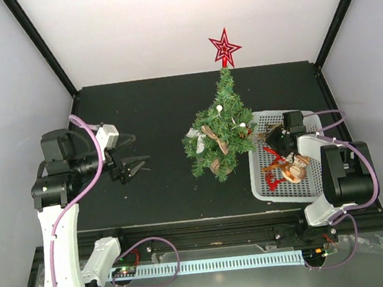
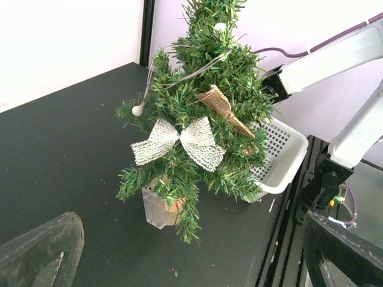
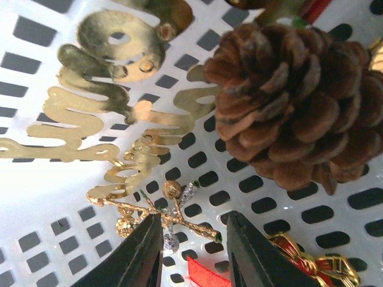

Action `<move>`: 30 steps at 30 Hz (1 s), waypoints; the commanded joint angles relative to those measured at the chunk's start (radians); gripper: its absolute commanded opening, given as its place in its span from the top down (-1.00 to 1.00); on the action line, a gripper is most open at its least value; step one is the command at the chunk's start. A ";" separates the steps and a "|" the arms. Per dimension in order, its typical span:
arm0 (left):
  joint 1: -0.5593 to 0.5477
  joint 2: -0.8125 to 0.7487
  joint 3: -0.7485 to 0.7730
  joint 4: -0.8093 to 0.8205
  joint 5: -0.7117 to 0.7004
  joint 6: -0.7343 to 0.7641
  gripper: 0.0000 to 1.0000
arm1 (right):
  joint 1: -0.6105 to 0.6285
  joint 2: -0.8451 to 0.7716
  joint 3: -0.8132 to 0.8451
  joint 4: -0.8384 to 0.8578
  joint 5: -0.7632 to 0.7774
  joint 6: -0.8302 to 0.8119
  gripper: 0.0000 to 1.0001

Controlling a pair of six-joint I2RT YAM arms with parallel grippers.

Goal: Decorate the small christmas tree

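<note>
The small christmas tree (image 1: 220, 137) stands a little right of the middle of the black table (image 1: 153, 106), just beside the white basket (image 2: 287, 158) that lies along the right edge.

In the basket the right gripper (image 3: 191, 218) has its fingers partly spread on either side of a thin gold sprig (image 3: 172, 190). Whether the pads touch it yet is hard to tell. The sprig is slender and knobbly, so it may twist or slip out as the fingers press in. The gold lettering (image 3: 78, 131) touches it and might be dragged along, and a fingertip could catch in a floor slot. The pine cone (image 3: 293, 101) is near and could be nudged.

The left gripper (image 1: 136, 153) hangs spread wide towards the left edge, well apart from the tree.

The table is matt black, with pale walls and black corner posts around it.
</note>
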 commanded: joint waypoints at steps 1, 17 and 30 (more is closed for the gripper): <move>0.015 -0.018 -0.008 0.023 0.036 -0.011 -0.98 | 0.000 0.001 -0.027 0.047 0.015 0.015 0.39; 0.034 -0.039 -0.025 0.032 0.060 -0.020 -0.98 | 0.001 -0.025 -0.055 0.099 0.060 -0.001 0.75; 0.044 -0.049 -0.039 0.046 0.067 -0.030 -0.98 | 0.001 -0.141 -0.062 0.056 0.109 -0.041 0.87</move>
